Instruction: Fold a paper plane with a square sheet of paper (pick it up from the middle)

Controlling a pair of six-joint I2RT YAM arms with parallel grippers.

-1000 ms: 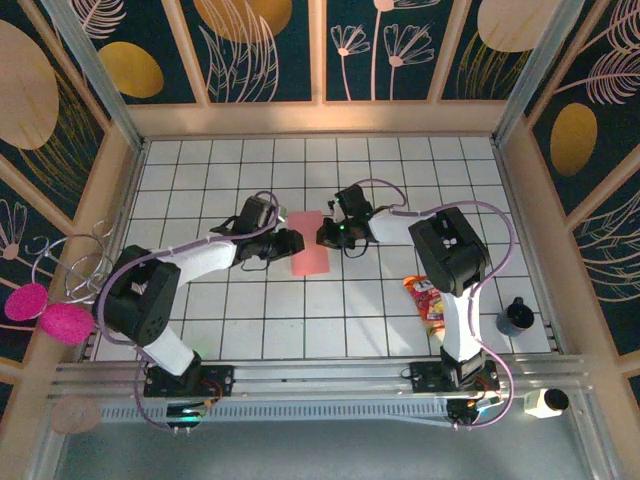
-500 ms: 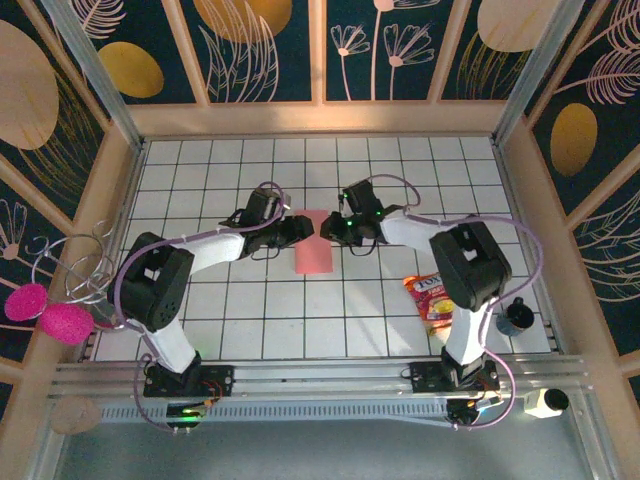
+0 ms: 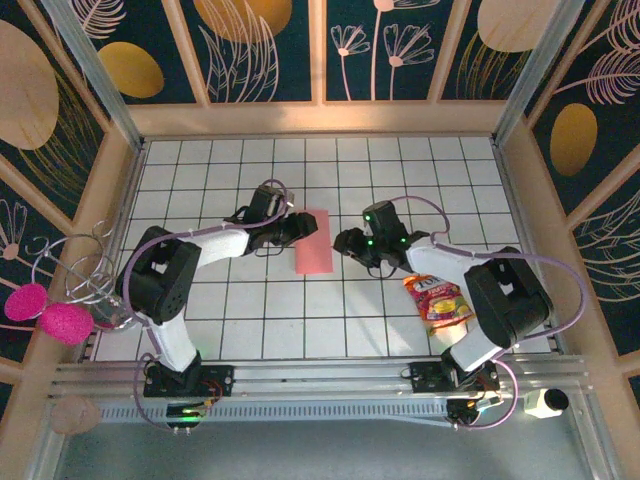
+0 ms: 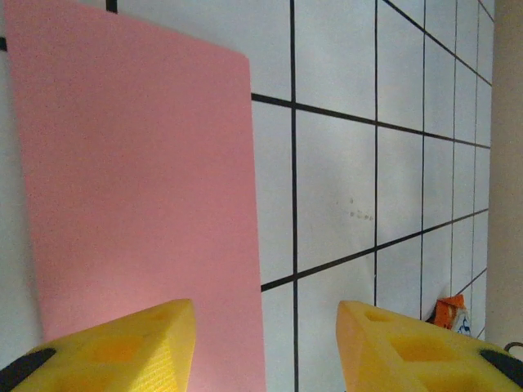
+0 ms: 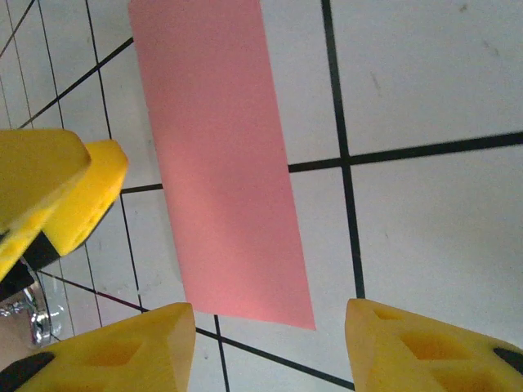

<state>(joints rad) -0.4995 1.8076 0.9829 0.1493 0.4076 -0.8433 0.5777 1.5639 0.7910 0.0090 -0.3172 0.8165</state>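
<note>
Where paper [image 3: 313,241] lies, gridded table [image 3: 250,320], floral walls [image 3: 260,40]

Bright, even light falls from above on the white counter [image 3: 330,320], with a warm peach cast along its far edge. The arms [image 3: 215,245] throw only soft, pale grey shadows. The corner posts [image 3: 90,70] lean outward, as through a wide lens. In the wrist views the pink paper [image 4: 131,188] looks fairly crisp. The yellow fingers [image 4: 114,347] of the left end effector [image 4: 265,343] and those of the right end effector [image 5: 270,343] are soft, close to the lens.
</note>
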